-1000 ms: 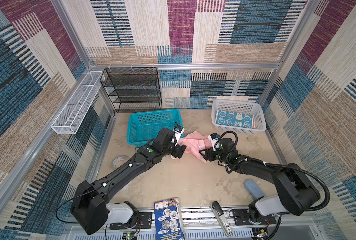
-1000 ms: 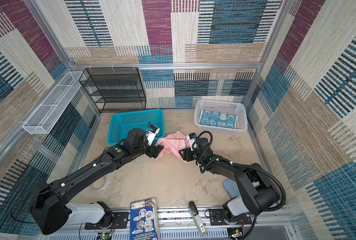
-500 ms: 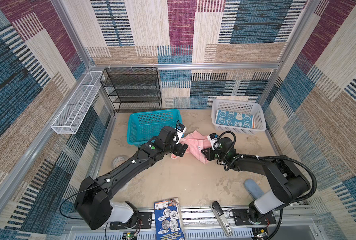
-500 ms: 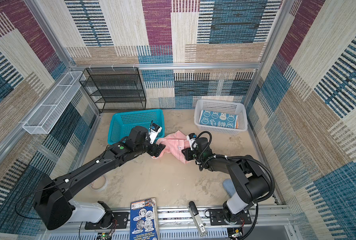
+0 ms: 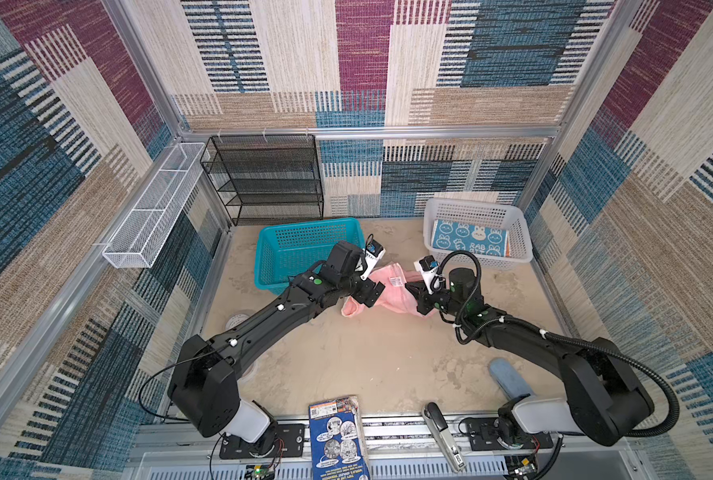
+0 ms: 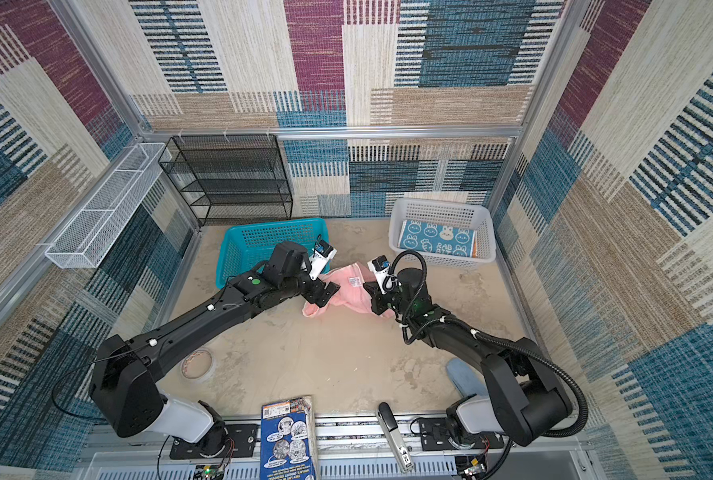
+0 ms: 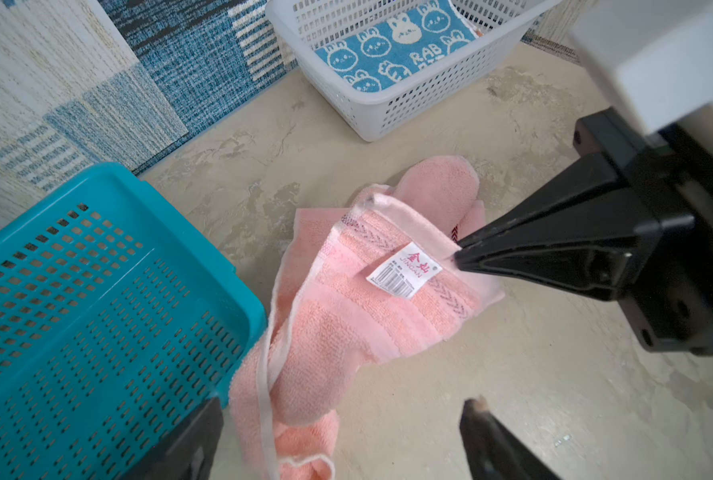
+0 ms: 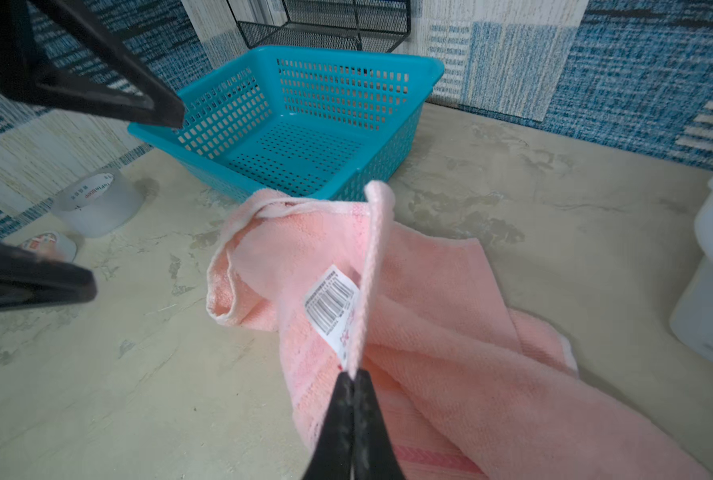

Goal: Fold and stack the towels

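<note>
— Beige tabletop [image 5: 367, 353] up front: what lay on it?
— The pink towel [image 5: 392, 291] lay crumpled mid-table. The right gripper [image 8: 352, 376] pinched its hem beside the label [image 7: 404, 270]; the left gripper [image 5: 372, 293] hung with fingers spread over the other end.
— Behind?
— A teal basket [image 5: 301, 249], and the blue towel [image 5: 469, 239] lay in the white basket [image 5: 520, 245].

- Walls [image 5: 346, 62]: woven panels patched in blue, maroon, cream and tan stripes.
- Aluminium frame rails [image 5: 429, 132] line the corners and the back.
- A black mesh shelf rack [image 5: 263, 183] stands against the back wall.
- A white wire tray [image 5: 155, 203] hangs on the left wall.
- Table [image 5: 367, 353]: mottled beige surface.
- The light is even, possibly from overhead.
</note>
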`<state>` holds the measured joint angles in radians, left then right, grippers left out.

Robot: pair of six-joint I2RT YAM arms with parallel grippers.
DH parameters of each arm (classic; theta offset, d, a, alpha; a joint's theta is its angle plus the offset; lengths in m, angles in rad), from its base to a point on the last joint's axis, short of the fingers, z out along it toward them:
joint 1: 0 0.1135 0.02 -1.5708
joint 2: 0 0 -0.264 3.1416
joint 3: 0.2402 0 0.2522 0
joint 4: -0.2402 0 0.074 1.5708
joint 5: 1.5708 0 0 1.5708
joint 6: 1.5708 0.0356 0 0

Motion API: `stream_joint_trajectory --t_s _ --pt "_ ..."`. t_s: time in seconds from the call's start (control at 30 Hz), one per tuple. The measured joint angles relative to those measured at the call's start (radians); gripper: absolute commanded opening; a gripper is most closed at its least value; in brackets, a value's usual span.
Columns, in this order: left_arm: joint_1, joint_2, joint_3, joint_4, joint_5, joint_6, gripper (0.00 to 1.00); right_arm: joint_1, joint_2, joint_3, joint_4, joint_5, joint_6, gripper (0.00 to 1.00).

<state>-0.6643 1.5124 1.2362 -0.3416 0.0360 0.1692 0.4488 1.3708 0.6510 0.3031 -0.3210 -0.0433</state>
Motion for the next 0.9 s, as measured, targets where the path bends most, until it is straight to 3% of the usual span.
stream_joint_trajectory --t_s 0.2,0.5,0.77,0.9 --pt "0.0 -0.002 -0.009 0.014 0.023 0.159 0.99 0.035 -0.019 0.01 -0.049 0.027 -0.101 0.0" --pt "0.002 -0.043 -0.18 0.256 0.11 0.467 0.98 0.061 -0.042 0.025 -0.1 0.025 -0.184 0.0" --pt "0.027 0.041 -0.132 0.37 0.223 0.591 0.95 0.064 -0.082 0.007 -0.121 0.013 -0.204 0.0" --pt "0.038 0.091 -0.08 0.38 0.291 0.613 0.85 0.065 -0.101 -0.01 -0.122 0.013 -0.208 0.0"
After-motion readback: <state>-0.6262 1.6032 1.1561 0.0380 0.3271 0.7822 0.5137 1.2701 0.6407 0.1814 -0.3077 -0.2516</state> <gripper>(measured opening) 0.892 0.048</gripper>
